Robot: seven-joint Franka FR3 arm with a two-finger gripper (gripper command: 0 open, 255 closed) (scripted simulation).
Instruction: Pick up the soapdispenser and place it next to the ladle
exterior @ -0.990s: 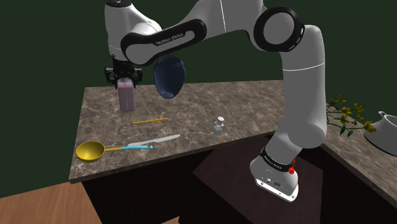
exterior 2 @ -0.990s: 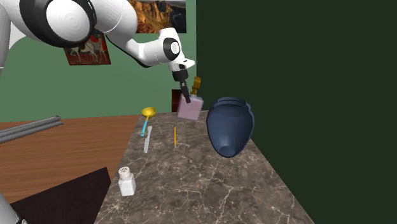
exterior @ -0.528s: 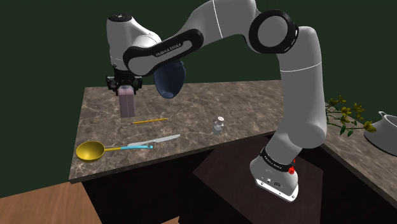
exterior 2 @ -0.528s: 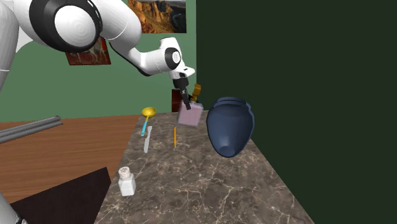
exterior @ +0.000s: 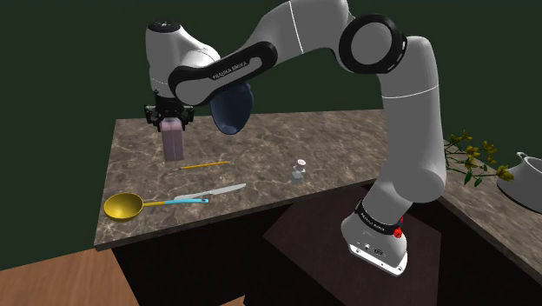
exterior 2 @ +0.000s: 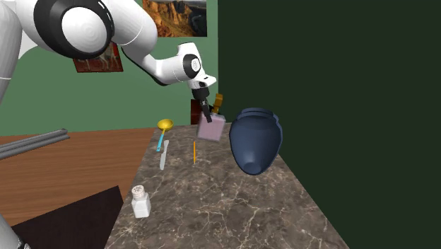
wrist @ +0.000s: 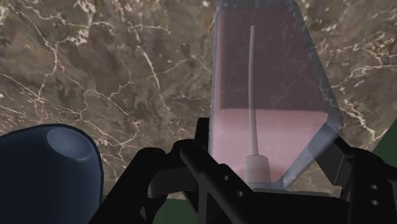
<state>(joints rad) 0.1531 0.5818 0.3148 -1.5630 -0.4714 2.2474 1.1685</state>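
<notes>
Gripper: the black gripper (exterior: 171, 113) (exterior 2: 206, 106) (wrist: 270, 159) points down at the upper left of the shoulder view; its 2 fingers are closed around the top of the soap dispenser, clasping it.
Soap dispenser: a clear bottle with pink liquid (exterior: 174, 140) (exterior 2: 210, 127) (wrist: 267, 83); it hangs from the fingers over the far left part of the countertop; in the second exterior view it leans a little; whether its base touches the stone cannot be told.
Vase: a dark blue vase (exterior: 230, 109) (exterior 2: 254, 139) (wrist: 48, 168) lies just beside the dispenser, on the shoulder view's right of it.
Pencil: a thin orange pencil (exterior: 205, 163) (exterior 2: 194, 152) lies near the dispenser, lower in the shoulder view.
Ladle: the ladle (exterior: 123, 206) (exterior 2: 165, 126), with a yellow bowl, lies at the lower left of the countertop in the shoulder view, apart from the dispenser; a silver knife (exterior: 224, 189) (exterior 2: 163, 157) lies in line with its handle.
Shaker: 1 small white shaker (exterior: 299, 171) (exterior 2: 140, 201) stands well apart, right of the pencil in the shoulder view.
Countertop: brown veined marble (exterior: 339, 139) (exterior 2: 212, 212) (wrist: 95, 63).
</notes>
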